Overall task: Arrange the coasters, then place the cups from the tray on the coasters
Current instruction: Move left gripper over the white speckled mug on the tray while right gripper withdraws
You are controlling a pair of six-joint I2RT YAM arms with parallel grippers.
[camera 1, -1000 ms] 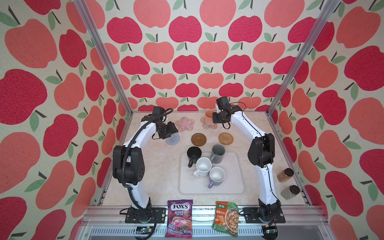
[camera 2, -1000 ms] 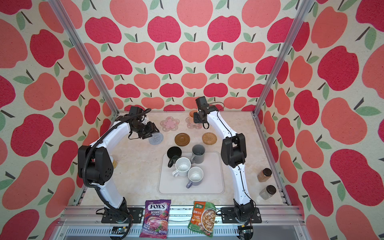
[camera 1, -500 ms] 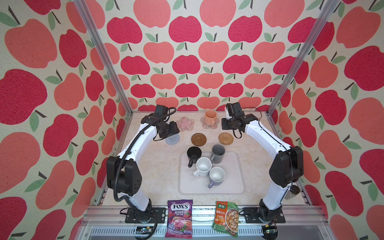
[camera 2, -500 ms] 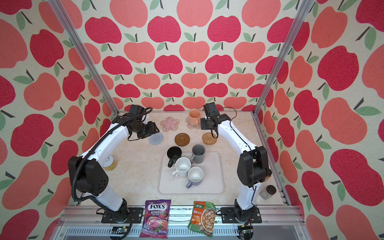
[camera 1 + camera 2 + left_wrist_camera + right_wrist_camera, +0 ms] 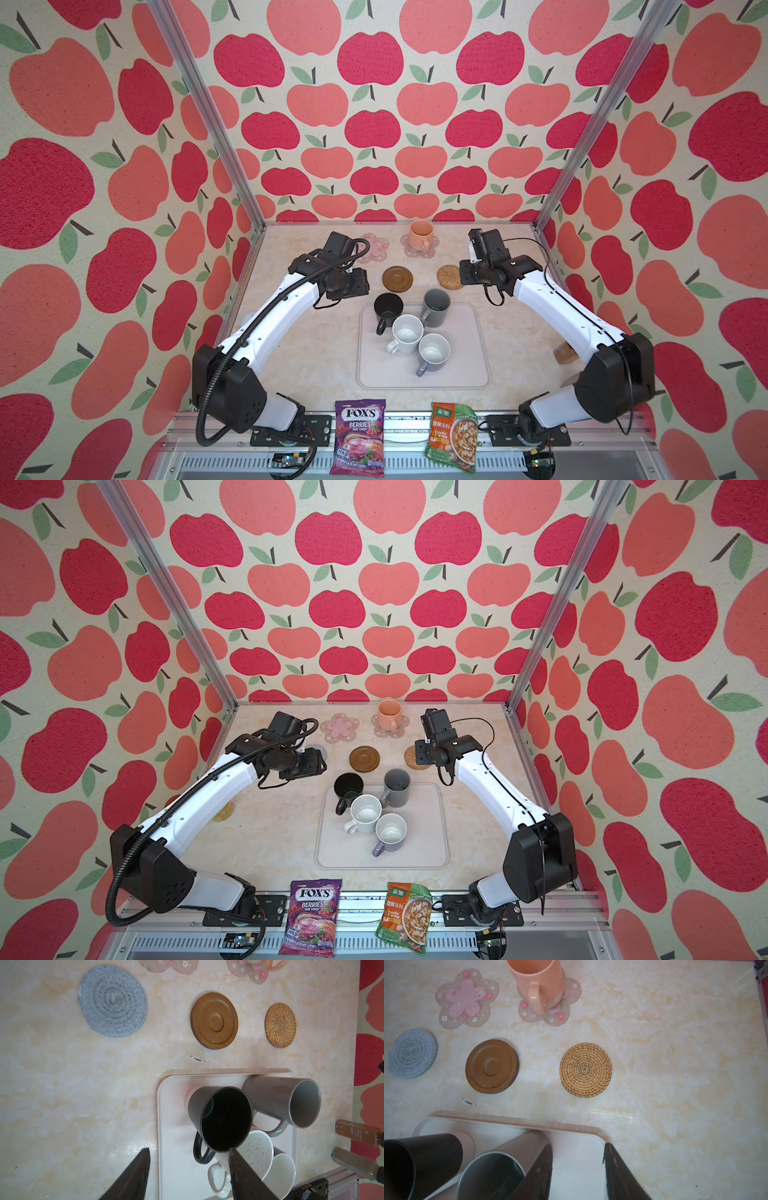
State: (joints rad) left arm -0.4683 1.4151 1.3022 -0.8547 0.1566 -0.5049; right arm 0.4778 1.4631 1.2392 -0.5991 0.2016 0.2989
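The pale-grey tray [image 5: 465, 365] holds the black [image 5: 388, 308], dark grey [image 5: 436, 305], speckled white [image 5: 407, 332] and lavender-grey [image 5: 434, 353] cups. The peach cup [image 5: 420, 233] stands on a pink flower coaster [image 5: 566, 1004] at the back. The other pink flower [image 5: 467, 998], grey woven [image 5: 113, 1001], brown [image 5: 397, 278] and rattan [image 5: 449, 276] coasters lie bare. My left gripper [image 5: 190, 1150] hangs open above the tray's left rim beside the black cup. My right gripper [image 5: 578, 1145] is open and empty over the tray's far right corner, next to the dark grey cup [image 5: 500, 1167].
A candy bag [image 5: 359, 436] and a soup packet [image 5: 453, 434] lie at the table's front edge. Two spice jars [image 5: 357, 1132] stand by the right wall. A small round lid-like thing [image 5: 224, 812] shows under the left arm. Patterned walls close in three sides.
My right gripper left the peach cup on its flower coaster, drew back toward the tray and opened a little. My left gripper moved off the grey coaster toward the tray.
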